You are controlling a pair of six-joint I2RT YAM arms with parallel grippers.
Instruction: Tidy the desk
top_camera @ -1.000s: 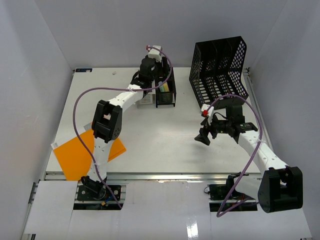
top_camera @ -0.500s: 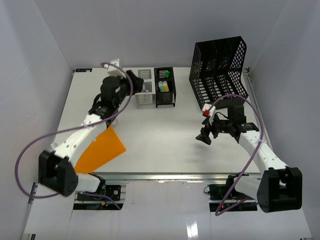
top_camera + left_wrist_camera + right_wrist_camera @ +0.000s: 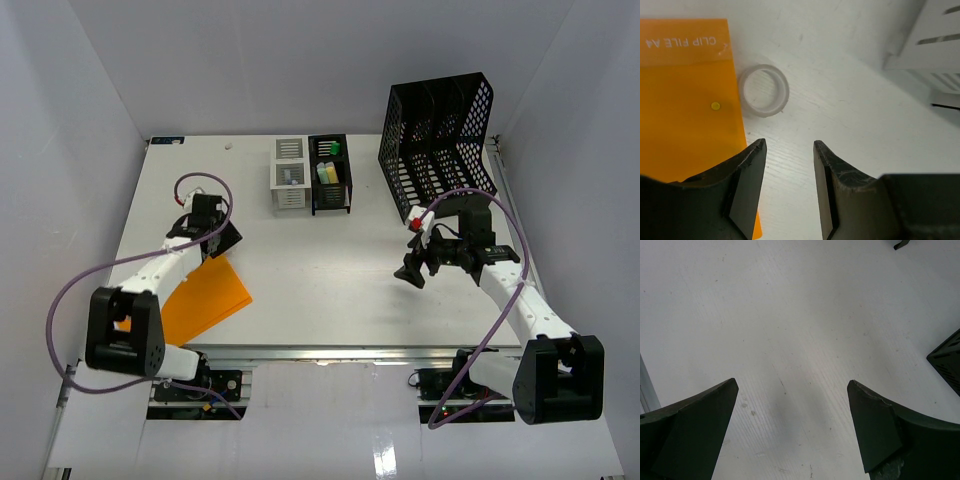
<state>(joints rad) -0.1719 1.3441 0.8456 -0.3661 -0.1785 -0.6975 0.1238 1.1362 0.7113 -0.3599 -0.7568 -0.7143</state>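
The left gripper [image 3: 789, 145] hovers low over the desk [image 3: 320, 260], its jaws partly apart and gripping nothing. Bare tabletop shows through the gap. A clear ring of tape [image 3: 764, 90] lies at 11 o'clock from its tips, right against the edge of an orange folder [image 3: 685, 100]. Whether ring and folder overlap cannot be told.

The right gripper [image 3: 792, 382] hangs at 3 o'clock on the desk, spread wide and empty.

The desk itself fills the floor of the white-walled booth. Its metal rail runs along the 6 o'clock edge, just ahead of the arm bases.

The step in hand looks like a pick at the folder's corner, most likely the ring. To do it well, the left gripper should shift toward 11 o'clock until one finger stands inside the ring and the other outside it. It should then come down square and close on the ring's wall alone. The finger on the 9 o'clock side must stay off the folder, or the sheet may drag along. The ring looks light and stiff, so a gentle close should do.

By count:
- two orange folders, at 8 o'clock on the desk
- one ring of tape
- one white tray [image 3: 288, 176] at 12 o'clock
- one black tray [image 3: 330, 192] touching its 3 o'clock side, holding coloured bits [image 3: 327, 172] too small to number
- one black file rack [image 3: 440, 140] at 1 o'clock
- two arms
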